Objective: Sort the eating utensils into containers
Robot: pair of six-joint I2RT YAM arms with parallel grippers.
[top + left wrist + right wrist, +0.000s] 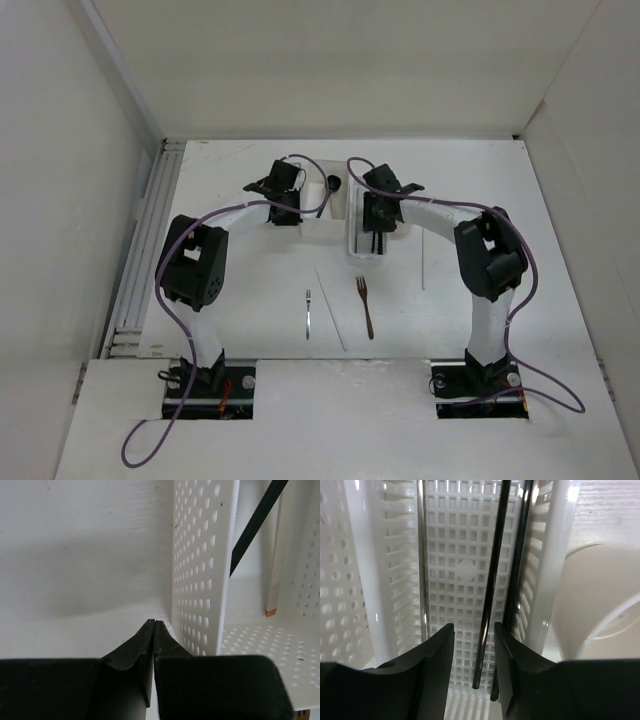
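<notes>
White tabletop seen from above: my left gripper point(285, 212) and my right gripper point(372, 229) reach far out, the right one over the narrow basket point(352, 245). The silver fork point(309, 312) and the brown fork point(365, 305) lie nearer my bases.

Left wrist: my fingers are pressed together, empty, beside the holed box point(205, 565).

Right wrist: my fingers are spread either side of a dark chopstick point(492, 580) in the basket.

a narrow basket point(460, 540) sits mid-table toward the far side, with chopsticks point(492, 580) lying lengthwise in it, a square box point(335, 580) just beside it on the left and a round cup point(600, 595) just beside it on the right. nearer the arm bases, a small fork point(309, 312) lies left of a larger fork point(365, 305), with a loose chopstick point(330, 310) between them. another chopstick point(422, 265) lies on the table right of the basket.
</notes>
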